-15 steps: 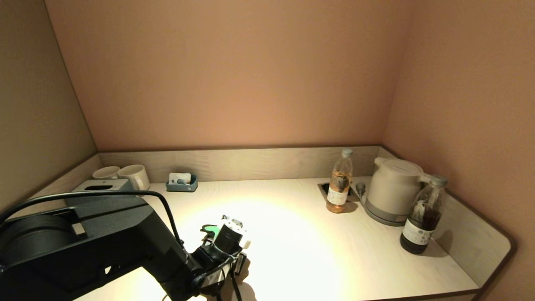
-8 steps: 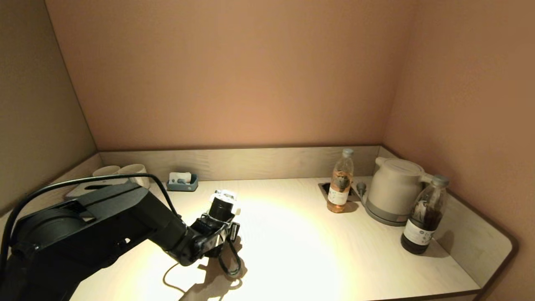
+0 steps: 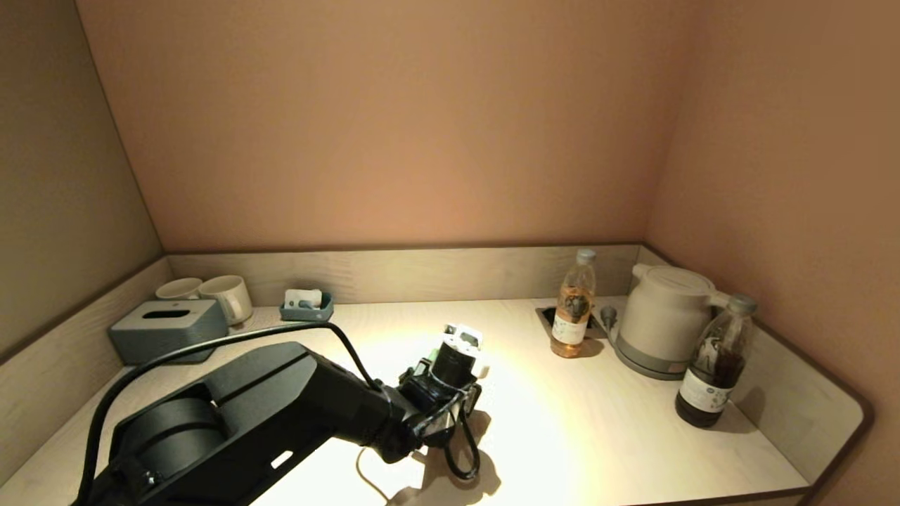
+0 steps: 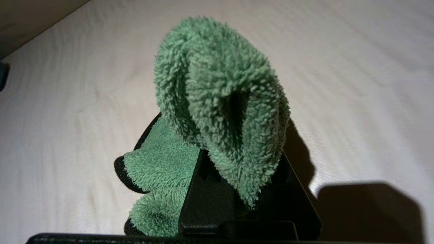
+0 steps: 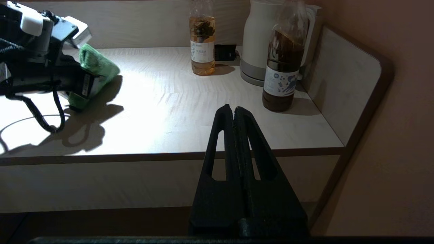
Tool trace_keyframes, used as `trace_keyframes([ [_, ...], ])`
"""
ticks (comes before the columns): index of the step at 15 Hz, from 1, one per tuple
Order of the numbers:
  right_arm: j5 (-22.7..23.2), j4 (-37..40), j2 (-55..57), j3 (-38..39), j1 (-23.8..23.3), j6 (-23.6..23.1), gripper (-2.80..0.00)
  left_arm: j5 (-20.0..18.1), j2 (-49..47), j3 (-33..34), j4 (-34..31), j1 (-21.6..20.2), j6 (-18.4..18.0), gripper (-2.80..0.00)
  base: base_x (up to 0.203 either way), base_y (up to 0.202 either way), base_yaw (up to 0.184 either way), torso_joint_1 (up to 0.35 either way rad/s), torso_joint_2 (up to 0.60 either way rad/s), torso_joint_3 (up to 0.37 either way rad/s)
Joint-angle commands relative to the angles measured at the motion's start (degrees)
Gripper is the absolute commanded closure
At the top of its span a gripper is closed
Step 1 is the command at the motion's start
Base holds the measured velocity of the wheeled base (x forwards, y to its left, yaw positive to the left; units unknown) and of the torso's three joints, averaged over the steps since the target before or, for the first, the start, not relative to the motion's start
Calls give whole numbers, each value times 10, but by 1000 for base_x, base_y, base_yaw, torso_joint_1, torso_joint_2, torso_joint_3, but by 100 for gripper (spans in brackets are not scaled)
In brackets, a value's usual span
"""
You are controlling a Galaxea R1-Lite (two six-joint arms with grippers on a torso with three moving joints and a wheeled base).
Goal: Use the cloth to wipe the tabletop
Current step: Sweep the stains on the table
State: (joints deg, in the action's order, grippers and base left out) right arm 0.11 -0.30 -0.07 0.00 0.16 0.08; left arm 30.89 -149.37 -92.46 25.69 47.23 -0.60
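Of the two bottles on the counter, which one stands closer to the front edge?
The dark-liquid bottle, right of the kettle by the side wall. The amber-liquid bottle stands farther back, left of the kettle.

Right pincer (image 5: pixel 234 109) closed off tabletop (image 5: pixel 190 112) edge; cloth (image 5: pixel 96 66) far.

A fluffy green cloth (image 4: pixel 220 101), folded and bunched, is held in the left gripper over the pale tabletop (image 3: pixel 562 422) near its centre.

No text can be read. The amber bottle (image 5: pixel 202 37) and the dark bottle (image 5: pixel 284 57) each carry a white label, but the print is too small.
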Motion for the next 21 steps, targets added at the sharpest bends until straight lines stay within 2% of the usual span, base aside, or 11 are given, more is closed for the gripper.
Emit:
trace_keyframes([
  [1, 1, 0, 1, 0, 0, 0, 0, 1, 5, 3, 3, 34, 1, 0, 0, 0, 0, 0, 0, 0],
  [3, 1, 0, 1, 0, 0, 0, 0, 2, 26, 44, 9, 54, 6, 0, 0, 0, 0, 0, 0, 0],
  [6, 1, 0, 1, 0, 0, 0, 0, 11, 73, 165, 48, 73, 17, 0, 0, 0, 0, 0, 0, 0],
  [8, 1, 0, 1, 0, 0, 0, 0, 21, 93, 249, 91, 66, 20, 0, 0, 0, 0, 0, 0, 0],
  [10, 1, 0, 1, 0, 0, 0, 0, 30, 106, 306, 140, 40, 20, 0, 0, 0, 0, 0, 0, 0],
  [13, 0, 0, 1, 0, 0, 0, 0, 35, 114, 372, 206, -34, 16, 0, 0, 0, 0, 0, 0, 0],
  [17, 1, 0, 1, 0, 0, 0, 0, 41, 108, 398, 234, -109, 14, 0, 0, 0, 0, 0, 0, 0],
  [21, 0, 0, 1, 0, 0, 0, 0, 43, 127, 420, 257, -144, 14, 0, 0, 0, 0, 0, 0, 0],
])
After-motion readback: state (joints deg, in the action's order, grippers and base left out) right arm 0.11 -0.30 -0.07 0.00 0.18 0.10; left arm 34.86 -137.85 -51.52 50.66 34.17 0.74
